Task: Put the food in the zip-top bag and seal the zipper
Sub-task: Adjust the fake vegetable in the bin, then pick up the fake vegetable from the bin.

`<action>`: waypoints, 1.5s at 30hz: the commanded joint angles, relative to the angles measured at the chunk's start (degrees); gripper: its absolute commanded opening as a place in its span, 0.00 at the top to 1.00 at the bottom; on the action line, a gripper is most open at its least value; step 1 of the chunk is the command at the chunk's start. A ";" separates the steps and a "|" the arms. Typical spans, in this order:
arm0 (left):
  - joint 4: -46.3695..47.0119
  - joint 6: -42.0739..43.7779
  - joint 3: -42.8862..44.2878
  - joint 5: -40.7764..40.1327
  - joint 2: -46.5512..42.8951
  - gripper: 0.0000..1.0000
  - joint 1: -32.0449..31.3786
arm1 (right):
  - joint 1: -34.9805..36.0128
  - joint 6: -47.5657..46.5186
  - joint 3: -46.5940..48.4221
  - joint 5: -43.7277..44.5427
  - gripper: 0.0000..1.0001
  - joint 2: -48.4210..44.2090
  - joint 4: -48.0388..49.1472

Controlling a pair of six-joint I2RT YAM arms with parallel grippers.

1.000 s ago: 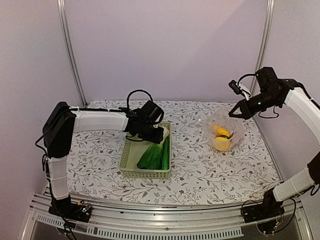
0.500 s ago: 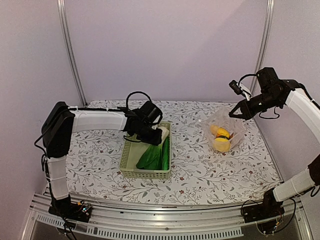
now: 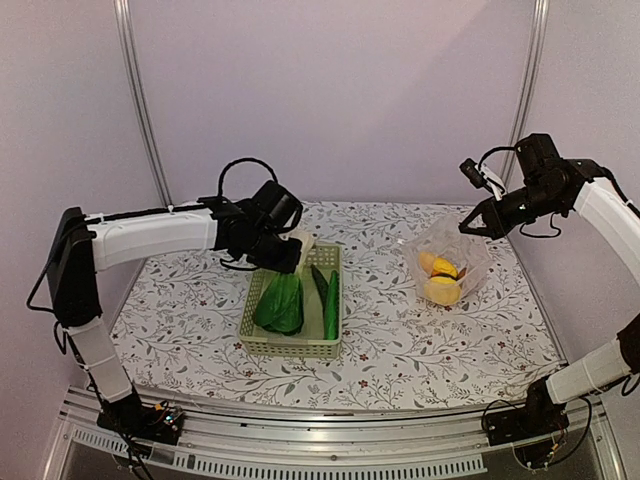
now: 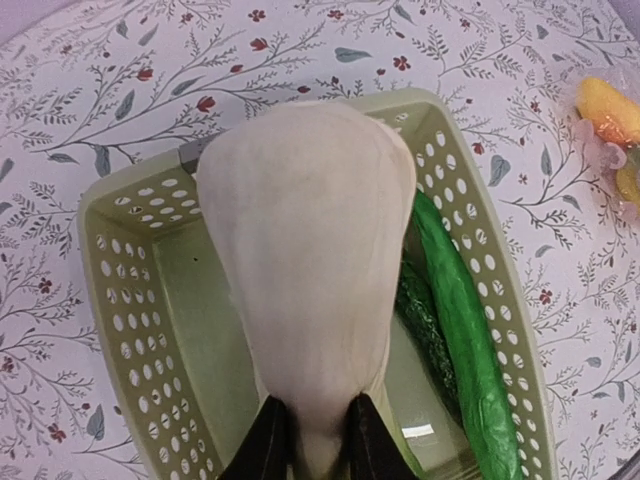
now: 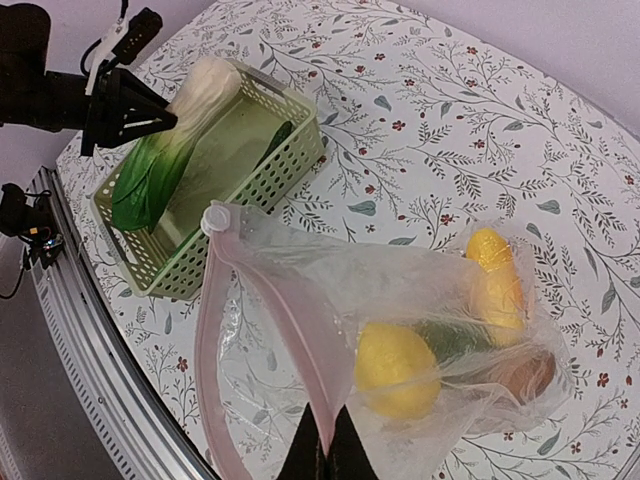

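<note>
My left gripper (image 3: pixel 283 250) is shut on the bok choy (image 3: pixel 280 298) by its white stem (image 4: pixel 305 290) and holds it hanging over the pale green basket (image 3: pixel 252 305). A green cucumber (image 3: pixel 331 303) lies in the basket's right side and shows in the left wrist view (image 4: pixel 462 330). My right gripper (image 3: pixel 478 224) is shut on the pinkish zipper strip (image 5: pixel 290 345) of the zip-top bag (image 3: pixel 450 262), holding its mouth open. A yellow lemon, a long yellow item and a small brown piece (image 5: pixel 522 372) lie inside the bag.
The floral tablecloth (image 3: pixel 400 340) covers the table. Metal frame posts (image 3: pixel 140 110) stand at the back corners. The bag's round slider (image 5: pixel 215 217) sits at the end of the zipper strip near the basket (image 5: pixel 250 190).
My left gripper has lifted the bok choy up and to the left, out from the basket floor; the leaves now hang over the basket's left side. The right arm holds still.
</note>
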 commanded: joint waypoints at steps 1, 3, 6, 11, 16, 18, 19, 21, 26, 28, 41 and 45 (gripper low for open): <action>-2.31 -1.95 -3.41 -2.96 -0.97 0.82 1.91 | 0.16 -0.49 -0.80 -0.44 1.00 -1.32 0.83; -1.54 -2.33 -3.98 -1.67 -0.34 0.81 1.94 | 0.08 -0.49 -0.81 -0.44 1.00 -1.38 0.82; -1.18 -2.56 -3.61 -0.39 0.90 0.79 1.92 | 0.12 -0.47 -0.81 -0.29 1.00 -1.48 0.64; -2.81 -2.57 -1.27 -1.72 1.81 0.55 1.95 | 0.16 -0.57 -0.81 0.09 1.00 -1.91 0.50; -4.42 -1.23 2.94 -1.42 0.78 0.43 1.42 | 0.10 -0.57 -0.90 0.13 1.00 -2.02 0.63; -3.77 -0.75 4.22 0.48 0.35 0.42 0.74 | 0.09 -0.57 -0.97 -0.08 1.00 -1.94 0.71; -3.28 -0.65 4.60 2.27 0.26 0.42 0.50 | 0.14 -0.51 -0.94 -0.15 1.00 -1.89 0.82; -1.16 -1.86 4.45 6.72 0.25 0.44 0.23 | 0.14 -0.43 -0.83 -0.09 1.00 -1.78 0.82; 1.31 -4.90 4.49 11.94 1.99 0.51 -0.04 | 0.15 -0.55 -1.12 -0.17 1.00 -1.92 0.82; 1.45 -5.07 5.00 13.59 3.33 0.53 -0.36 | 0.12 -0.54 -1.47 -0.18 1.00 -2.08 0.97; -0.88 -7.45 11.25 10.90 13.50 0.62 -0.73 | 0.12 -0.57 -2.45 -0.22 1.00 -2.61 1.45; -4.49 -9.10 16.09 8.77 18.72 0.62 -0.70 | 0.12 -0.70 -2.87 -0.44 1.00 -2.79 1.55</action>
